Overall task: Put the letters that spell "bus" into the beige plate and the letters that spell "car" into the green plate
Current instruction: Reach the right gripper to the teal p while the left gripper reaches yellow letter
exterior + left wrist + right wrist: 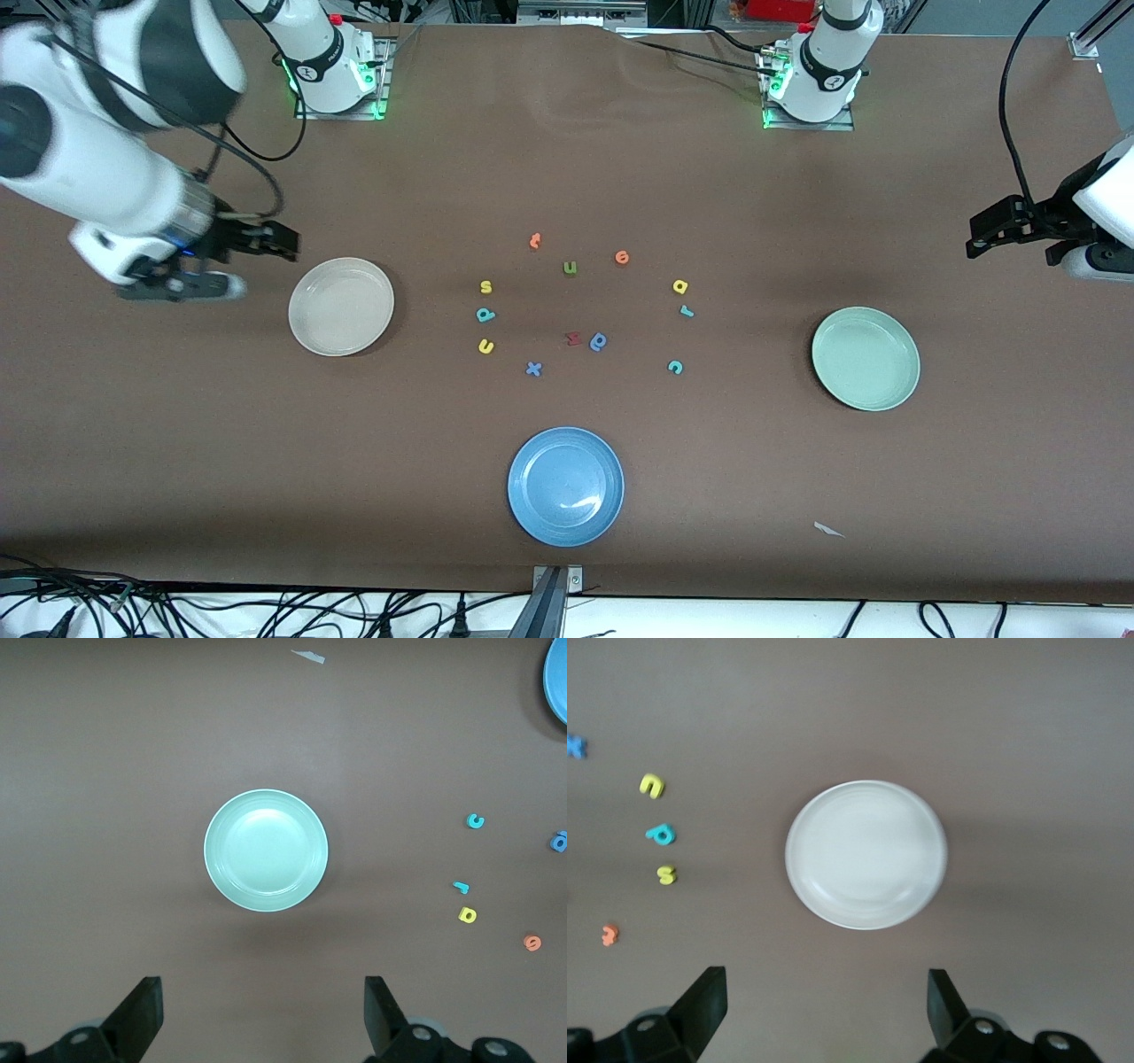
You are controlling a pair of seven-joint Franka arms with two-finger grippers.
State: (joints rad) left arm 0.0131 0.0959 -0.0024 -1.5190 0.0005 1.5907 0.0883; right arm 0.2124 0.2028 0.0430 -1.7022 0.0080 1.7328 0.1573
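The beige plate (341,306) (866,855) lies bare toward the right arm's end of the table. The green plate (866,358) (266,850) lies bare toward the left arm's end. Between them on the table are yellow "s" (485,286) (667,874), teal "b" (485,315) (660,834) and yellow "u" (485,346) (651,786), then yellow "a" (679,286) (467,915), teal "r" (687,311) (460,888) and teal "c" (675,367) (476,821). My right gripper (282,241) (824,1005) hangs open and holds nothing, over the table beside the beige plate. My left gripper (979,235) (263,1010) is open with nothing in it, over the table's end past the green plate.
A blue plate (565,486) lies near the front edge. Other letters lie in the middle: orange ones (534,240) (622,257), an olive "u" (570,268), a red one (573,338), a blue rounded one (599,341), a blue "x" (533,369). A white scrap (828,529) lies near the green plate.
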